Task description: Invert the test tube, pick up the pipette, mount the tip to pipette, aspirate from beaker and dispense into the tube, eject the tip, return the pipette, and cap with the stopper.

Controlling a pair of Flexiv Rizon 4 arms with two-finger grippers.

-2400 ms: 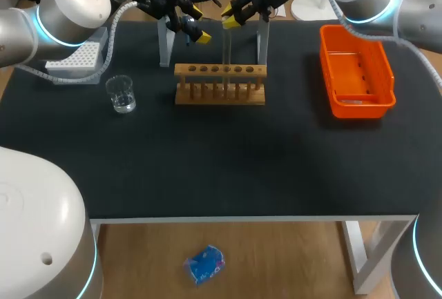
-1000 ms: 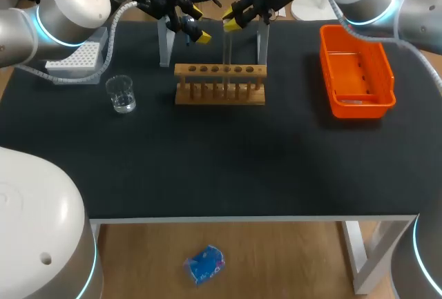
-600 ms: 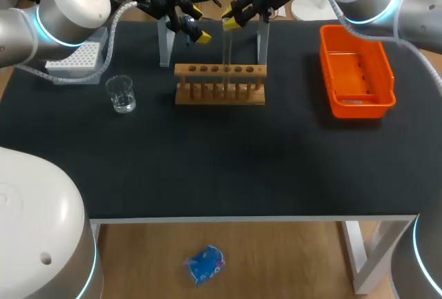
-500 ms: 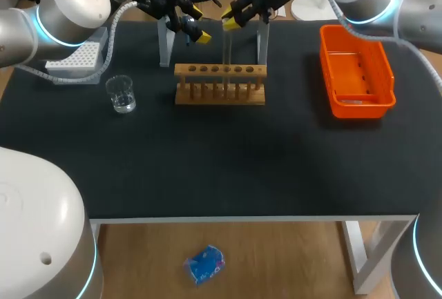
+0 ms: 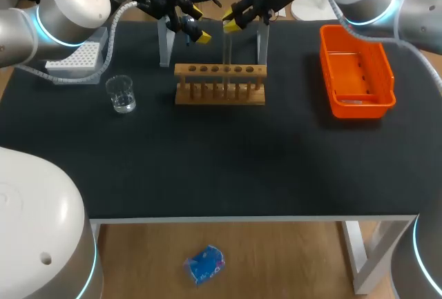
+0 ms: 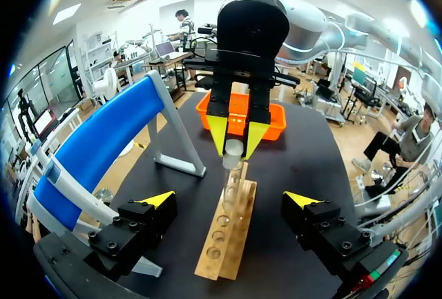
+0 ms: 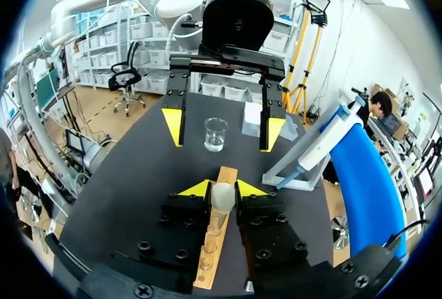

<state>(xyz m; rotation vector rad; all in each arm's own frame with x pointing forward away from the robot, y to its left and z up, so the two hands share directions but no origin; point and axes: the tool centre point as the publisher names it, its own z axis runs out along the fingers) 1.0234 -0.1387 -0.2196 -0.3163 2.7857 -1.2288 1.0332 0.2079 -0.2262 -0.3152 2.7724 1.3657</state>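
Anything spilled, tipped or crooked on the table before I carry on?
Nothing stands out. The right gripper holds the test tube upright over the wooden rack; the beaker stands upright with no spill around it, and the orange bin sits square.

Table (image 5: 228, 168): black matte top, filling the middle of the scene.
Leg (image 5: 366, 254): white, at the near right corner.
Floor (image 5: 276, 257): brown, wood-look, beneath the near edge.

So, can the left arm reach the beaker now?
Probably yes. The left end effector is open and empty, the beaker stands free on that arm's side, and the right end effector holds the test tube over the rack.
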